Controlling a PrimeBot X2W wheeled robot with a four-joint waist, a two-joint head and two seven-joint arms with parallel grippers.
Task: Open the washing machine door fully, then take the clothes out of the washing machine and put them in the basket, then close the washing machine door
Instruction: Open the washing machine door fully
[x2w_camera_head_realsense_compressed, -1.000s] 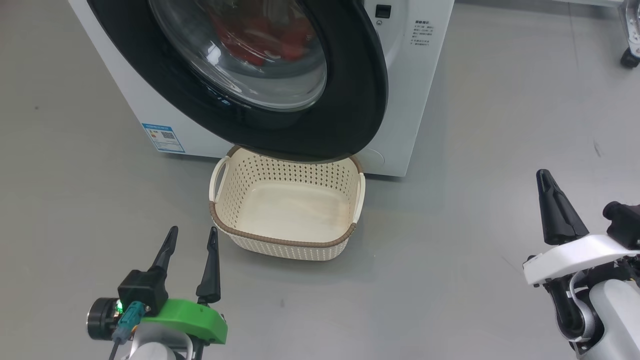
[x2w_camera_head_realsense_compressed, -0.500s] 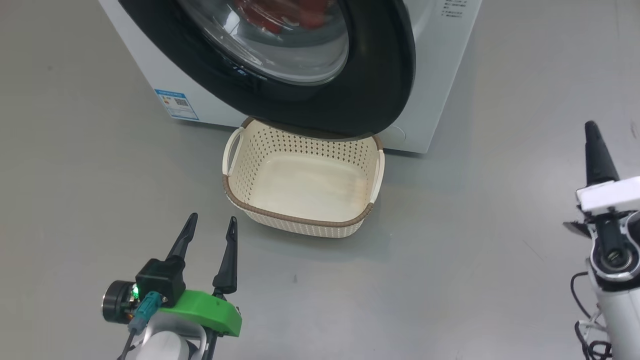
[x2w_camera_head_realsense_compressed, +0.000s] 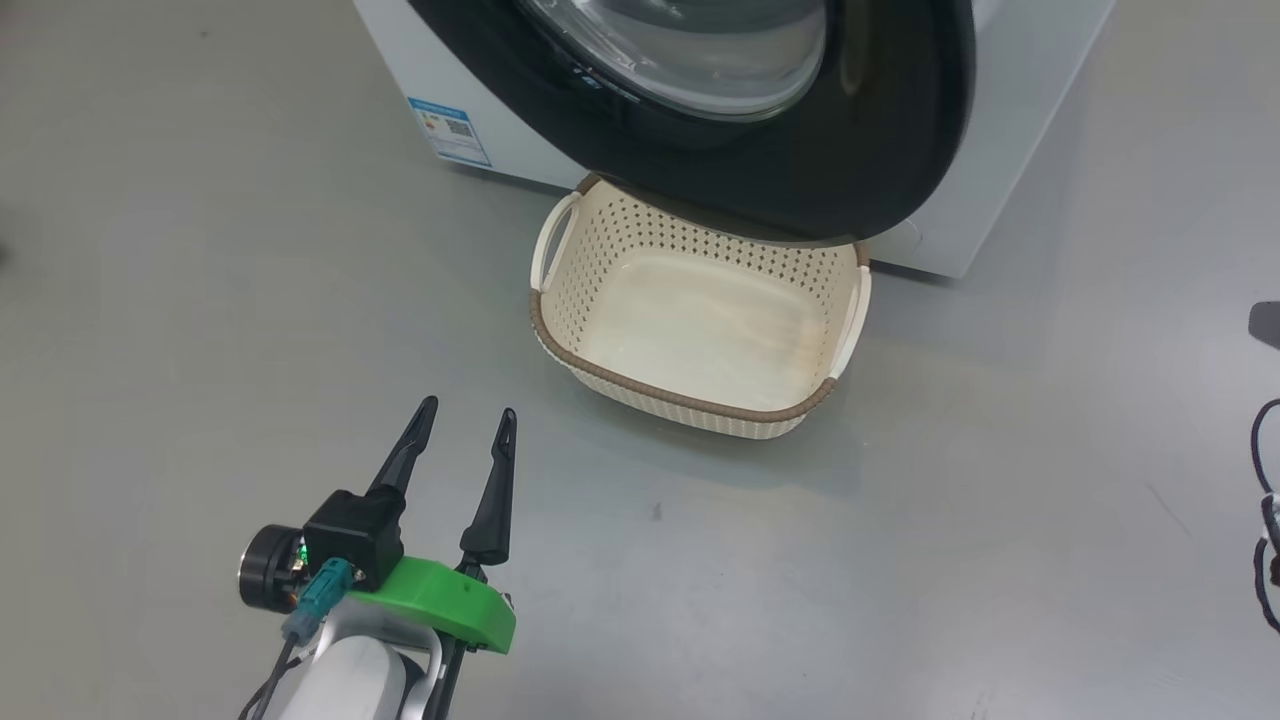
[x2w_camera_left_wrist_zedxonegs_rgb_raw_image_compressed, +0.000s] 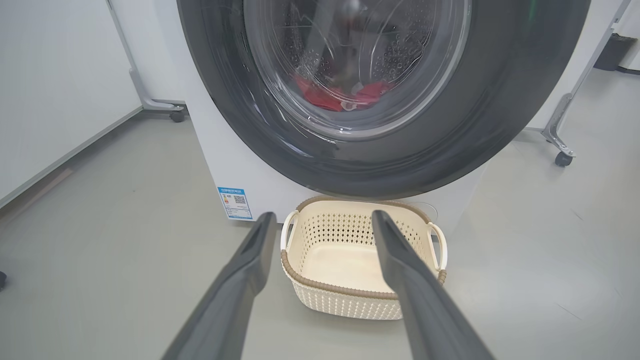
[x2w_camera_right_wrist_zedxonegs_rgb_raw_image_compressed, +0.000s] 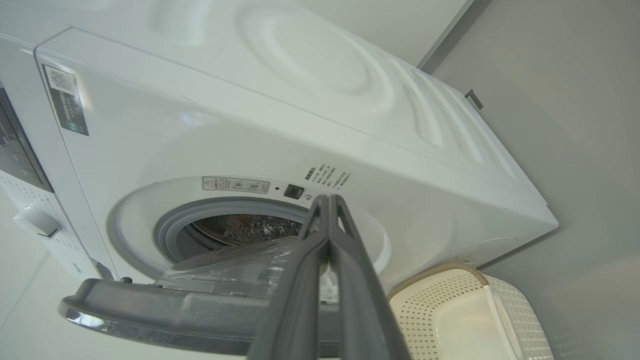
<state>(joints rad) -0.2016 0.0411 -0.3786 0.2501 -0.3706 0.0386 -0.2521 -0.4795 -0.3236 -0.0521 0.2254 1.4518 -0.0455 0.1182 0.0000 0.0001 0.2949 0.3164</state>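
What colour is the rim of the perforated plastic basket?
Brown, with a woven look, topping the cream perforated plastic basket; clearest in the head view.

The head camera has swung rather than the things: the washing machine (x2w_camera_head_realsense_compressed: 1010, 150), the washing machine door (x2w_camera_head_realsense_compressed: 880, 150) and the basket (x2w_camera_head_realsense_compressed: 690, 398) have slid toward the upper right of the head view, and less of the door's glass is in frame than a second ago. The real move is the right arm's. A second ago its tool stood low at the robot's right, fingers together and pointing up; half a second ago it was higher. Now the right tool (x2w_camera_right_wrist_zedxonegs_rgb_raw_image_compressed: 327, 200), still pinched together, is out of the head view to the right, still short of the machine but pointing toward its front, with the drum mouth (x2w_camera_right_wrist_zedxonegs_rgb_raw_image_compressed: 240, 227) just left of its tips in the wrist view.
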